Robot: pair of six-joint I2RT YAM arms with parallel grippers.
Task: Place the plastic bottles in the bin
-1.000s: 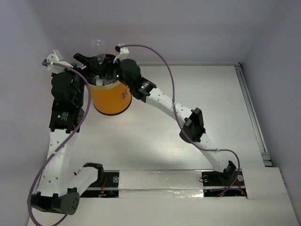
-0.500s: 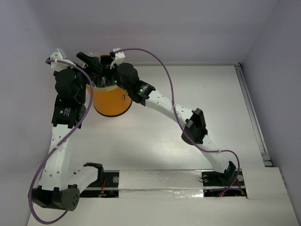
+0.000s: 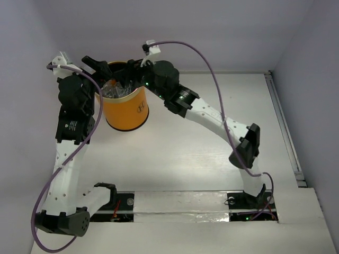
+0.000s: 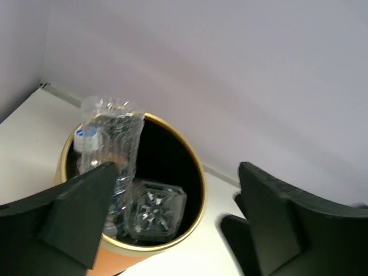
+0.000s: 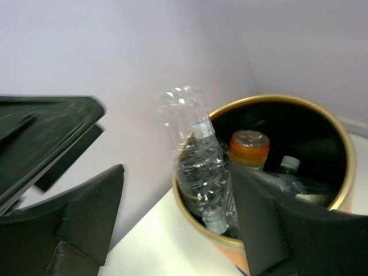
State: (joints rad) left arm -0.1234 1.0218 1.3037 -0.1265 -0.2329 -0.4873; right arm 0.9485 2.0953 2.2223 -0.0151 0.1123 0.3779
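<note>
The bin [image 3: 127, 112] is an orange bucket with a black inside, standing at the back left of the table. In the right wrist view, a clear bottle [image 5: 194, 152] stands neck-down inside the bin [image 5: 344, 144], its base poking above the rim. An orange bottle [image 5: 249, 147] and a white-capped bottle [image 5: 290, 164] stand beside it. The left wrist view shows that tall clear bottle [image 4: 112, 144] and a second clear bottle [image 4: 152, 210] lying base-up in the bin [image 4: 195, 172]. My left gripper [image 3: 97, 65] [image 4: 178, 230] is open and empty over the bin's left rim. My right gripper [image 3: 132, 66] [image 5: 178, 224] is open and empty at the right rim.
The bin stands close to the back wall and the left wall. The left gripper [image 5: 46, 132] shows blurred in the right wrist view. A metal rail [image 3: 283, 127] runs along the table's right edge.
A clear bottle that was held above the bin a second ago now stands inside it. The right arm has swung to the right and back from the bin. The left arm barely moved.
</note>
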